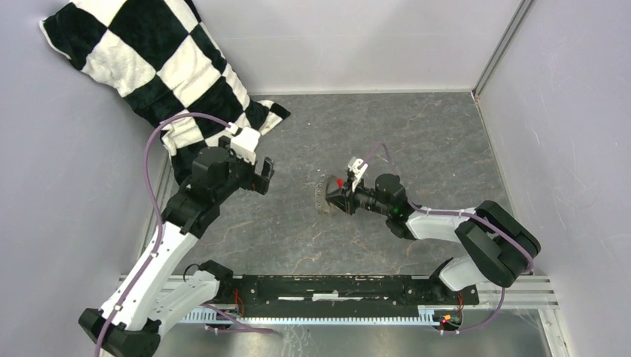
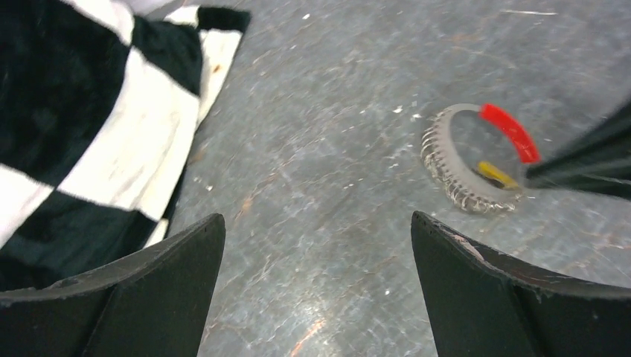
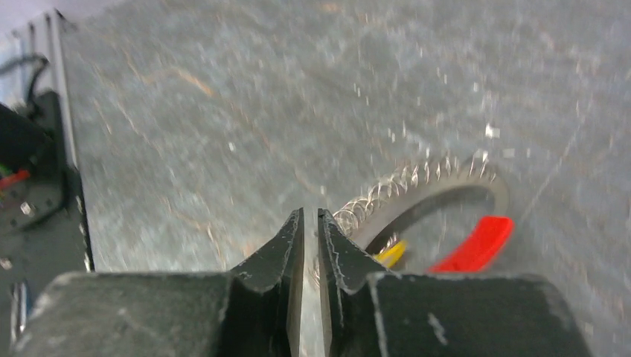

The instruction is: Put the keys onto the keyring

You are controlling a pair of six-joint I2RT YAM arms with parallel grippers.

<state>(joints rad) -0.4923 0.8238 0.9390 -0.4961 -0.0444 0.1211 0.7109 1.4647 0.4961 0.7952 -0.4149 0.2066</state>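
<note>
Right hand (image 3: 311, 214) narrowly parted beside keyring (image 3: 417, 186), left hand (image 2: 316, 218) wide; key (image 2: 496, 175) lying diagonally inside

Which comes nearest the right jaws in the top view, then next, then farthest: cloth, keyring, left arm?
1. keyring, at the right jaws' tips, mid-table.
2. left arm, off to the left.
3. cloth, far-left corner.

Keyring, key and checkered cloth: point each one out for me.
keyring (image 2: 439, 160), left wrist view, on its beaded metal edge.
key (image 2: 495, 175), left wrist view, on its yellow head.
checkered cloth (image 2: 126, 141), left wrist view, on a white square.
</note>
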